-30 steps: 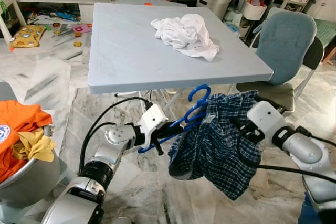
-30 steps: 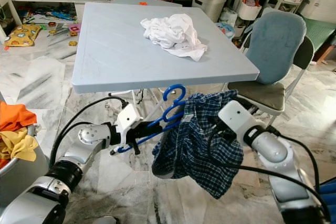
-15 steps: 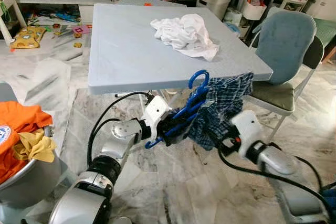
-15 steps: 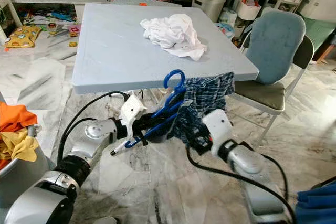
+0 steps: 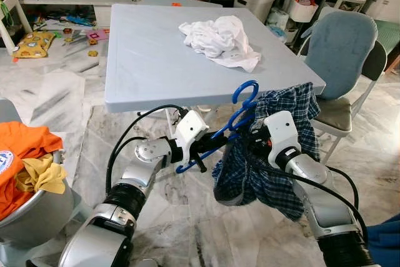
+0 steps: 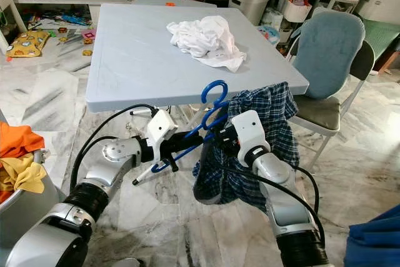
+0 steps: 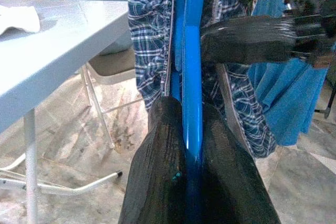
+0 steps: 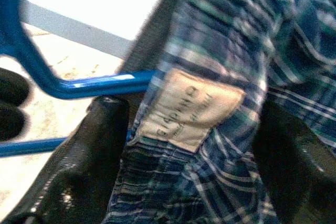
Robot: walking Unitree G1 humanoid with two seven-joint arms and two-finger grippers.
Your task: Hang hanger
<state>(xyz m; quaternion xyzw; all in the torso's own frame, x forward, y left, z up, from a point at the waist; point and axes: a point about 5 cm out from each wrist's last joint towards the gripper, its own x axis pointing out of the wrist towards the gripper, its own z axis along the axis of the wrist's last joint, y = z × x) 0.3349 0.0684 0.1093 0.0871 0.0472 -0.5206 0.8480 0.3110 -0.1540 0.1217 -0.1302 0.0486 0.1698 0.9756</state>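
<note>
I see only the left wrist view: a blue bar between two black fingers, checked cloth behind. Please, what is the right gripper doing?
Observer: The right gripper is around the waistband of the plaid shorts, its fingers either side of the label.
Operator: Is the hanger hooked on something?
Observer: No. The hook of the blue hanger points up freely, in front of the grey table edge.
Operator: Is anything lying on that table?
Observer: Yes, a crumpled white cloth lies near the far right part of it.
</note>
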